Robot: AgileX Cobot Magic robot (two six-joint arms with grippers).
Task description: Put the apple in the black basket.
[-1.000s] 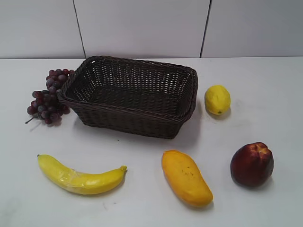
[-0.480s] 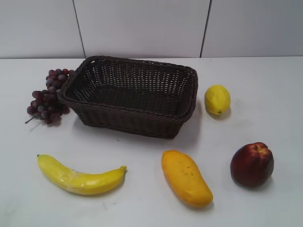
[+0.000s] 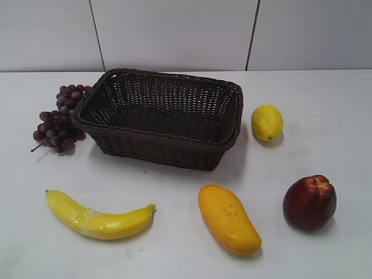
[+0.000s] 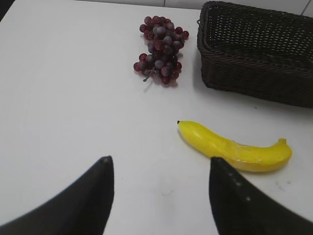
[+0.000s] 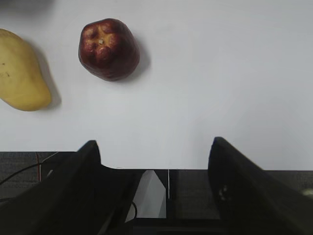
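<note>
Apple (image 5: 108, 49) sits ahead and left of the right gripper (image 5: 154, 161), jaws wide and empty; basket (image 3: 174, 93) lies beyond.

Looks like a lab test bench: a bare white table (image 3: 174, 256) beneath plain white wall panels (image 3: 174, 35), with loose cables (image 5: 29, 171) hanging off the table's near edge.

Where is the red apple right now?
The apple sits on the white table at the front right of the exterior view, just right of the mango and in front of the lemon, outside the black basket.
</note>
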